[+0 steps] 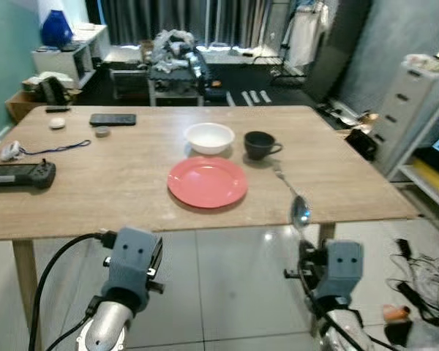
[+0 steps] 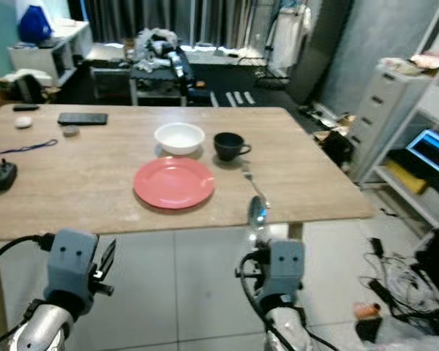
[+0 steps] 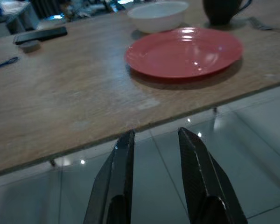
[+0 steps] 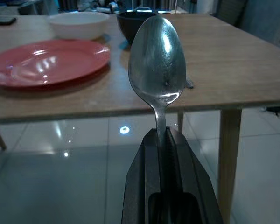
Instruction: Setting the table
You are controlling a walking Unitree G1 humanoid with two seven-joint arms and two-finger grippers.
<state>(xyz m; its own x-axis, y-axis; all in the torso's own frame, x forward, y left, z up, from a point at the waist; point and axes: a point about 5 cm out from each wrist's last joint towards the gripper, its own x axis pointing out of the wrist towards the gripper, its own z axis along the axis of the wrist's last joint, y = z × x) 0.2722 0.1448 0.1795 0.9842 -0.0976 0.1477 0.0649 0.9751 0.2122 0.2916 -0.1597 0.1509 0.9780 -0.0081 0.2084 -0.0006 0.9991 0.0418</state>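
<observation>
Lower left of the frame, the left claw [image 1: 155,269] waits parted, empty; lower right, the right claw [image 4: 161,135] pinches 1 spoon [image 4: 157,70] upright by its handle, short of the desk [image 1: 95,197], presumably bound beside the red plate [image 1: 207,181] at centre.

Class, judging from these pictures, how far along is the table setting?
Done: the red plate, white bowl, dark cup and fork lie on the table. In hand: the right gripper holds a spoon upright, short of the table edge. Left: placing that spoon. The left gripper is open.
</observation>
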